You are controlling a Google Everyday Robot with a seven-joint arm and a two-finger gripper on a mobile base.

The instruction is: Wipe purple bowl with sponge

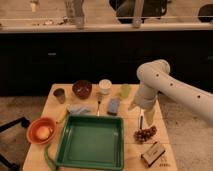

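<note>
Hand (138, 107) near the sponge (114, 106)
The hand hangs wide and empty over the tabletop (52, 106), just right of the sponge; the purple bowl (82, 89) sits further left at the back, beside a white cup (104, 86).

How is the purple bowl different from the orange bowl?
The purple bowl is smaller and dark; the orange bowl is bigger and bright. The purple bowl looks empty, the orange bowl holds something pale. The purple bowl sits at the back of the table, the orange bowl at the front left. Both are round and upright. The gripper hangs right of the sponge, touching neither.
</note>
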